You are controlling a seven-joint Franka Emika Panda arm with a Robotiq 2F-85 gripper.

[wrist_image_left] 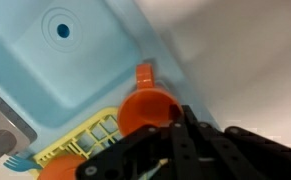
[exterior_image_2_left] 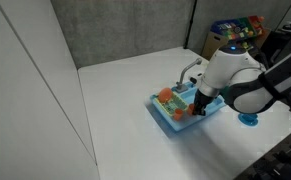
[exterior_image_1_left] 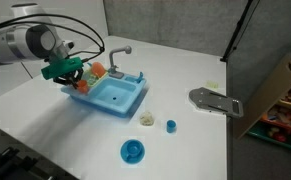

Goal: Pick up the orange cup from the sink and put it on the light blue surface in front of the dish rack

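Note:
The orange cup [wrist_image_left: 143, 108] fills the middle of the wrist view, open side towards the camera, with its handle [wrist_image_left: 144, 72] pointing away. My gripper [wrist_image_left: 175, 125] is shut on the cup's rim and holds it over the light blue surface [wrist_image_left: 155, 45], next to the yellow dish rack [wrist_image_left: 85, 140]. In both exterior views the gripper [exterior_image_1_left: 75, 74] [exterior_image_2_left: 199, 104] hangs over the end of the sink [exterior_image_1_left: 120, 98] [exterior_image_2_left: 181, 118] where the dish rack [exterior_image_1_left: 95, 72] is. The sunken basin with its drain [wrist_image_left: 61, 28] holds nothing. The cup is partly hidden by the gripper in the exterior views.
The grey faucet [exterior_image_1_left: 118, 55] stands at the sink's back edge. On the white table lie a round blue dish [exterior_image_1_left: 133, 151], three small pieces [exterior_image_1_left: 147, 119] [exterior_image_1_left: 171, 125] and a grey object [exterior_image_1_left: 215, 102]. Shelves with toys stand past the table's edge [exterior_image_1_left: 280, 105].

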